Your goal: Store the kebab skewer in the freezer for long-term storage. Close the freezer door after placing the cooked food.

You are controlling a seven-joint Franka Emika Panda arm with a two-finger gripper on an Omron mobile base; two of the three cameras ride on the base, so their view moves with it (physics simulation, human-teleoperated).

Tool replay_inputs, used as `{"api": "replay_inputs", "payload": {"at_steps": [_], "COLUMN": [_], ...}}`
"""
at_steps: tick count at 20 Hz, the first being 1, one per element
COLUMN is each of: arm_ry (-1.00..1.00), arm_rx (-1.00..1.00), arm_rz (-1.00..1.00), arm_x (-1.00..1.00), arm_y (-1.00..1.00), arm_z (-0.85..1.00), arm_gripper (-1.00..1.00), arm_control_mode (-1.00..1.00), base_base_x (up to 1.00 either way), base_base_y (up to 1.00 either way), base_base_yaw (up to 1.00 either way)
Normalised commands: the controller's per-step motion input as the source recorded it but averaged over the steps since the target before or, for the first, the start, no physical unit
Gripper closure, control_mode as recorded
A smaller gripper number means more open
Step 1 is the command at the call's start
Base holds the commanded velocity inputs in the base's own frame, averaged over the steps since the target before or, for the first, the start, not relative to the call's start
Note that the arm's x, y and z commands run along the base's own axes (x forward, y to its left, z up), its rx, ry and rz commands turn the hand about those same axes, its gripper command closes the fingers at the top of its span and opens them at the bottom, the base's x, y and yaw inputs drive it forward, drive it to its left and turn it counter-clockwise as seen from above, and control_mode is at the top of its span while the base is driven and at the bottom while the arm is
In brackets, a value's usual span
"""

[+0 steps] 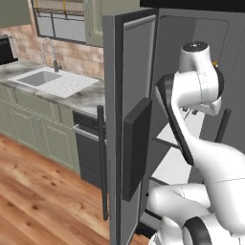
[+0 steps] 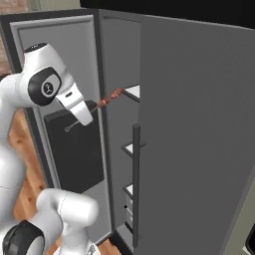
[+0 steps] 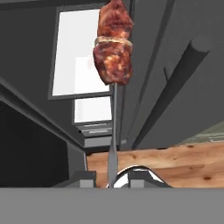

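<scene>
Freezer (image 2: 117, 69) behind, end effector (image 3: 112, 177) pinching kebab skewer (image 3: 113, 48) (firmly)

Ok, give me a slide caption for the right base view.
Gripper shut on the skewer, its meat end reaching toward a white shelf in the open freezer.

Glossy white arm (image 1: 201, 158), dark joint rings

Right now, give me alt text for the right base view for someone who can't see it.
The gripper holds the kebab skewer at the mouth of the open freezer, its meat end near a white shelf. The freezer door stands swung wide on the left.
</scene>
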Motion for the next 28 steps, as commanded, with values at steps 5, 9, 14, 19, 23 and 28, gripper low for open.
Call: {"api": "replay_inputs", "payload": {"at_steps": [5, 9, 14, 19, 23, 28], "arm_ry": [0.00, 0.00, 0.00, -0.05, -0.01, 0.00], "arm_rx": [0.00, 0.00, 0.00, 0.00, -0.08, -0.10], "arm_rz": [0.00, 0.00, 0.00, 0.00, 0.01, 0.01], "arm_x": [0.44, 0.33, 0.39, 0.43, 0.59, 0.37], "arm_y": [-0.21, -0.17, -0.24, -0.31, -0.26, -0.23], "arm_z": [0.15, 0.00, 0.00, -0.01, -0.01, 0.00], "arm_gripper": [1.00, 1.00, 1.00, 1.00, 1.00, 1.00], "arm_control_mode": [-1.00, -1.00, -1.00, -1.00, -1.00, -1.00], "base_base_x": [0.00, 0.00, 0.00, 0.00, 0.00, 0.00], "base_base_y": [0.00, 0.00, 0.00, 0.00, 0.00, 0.00], "base_base_yaw": [0.00, 0.00, 0.00, 0.00, 0.00, 0.00]}}
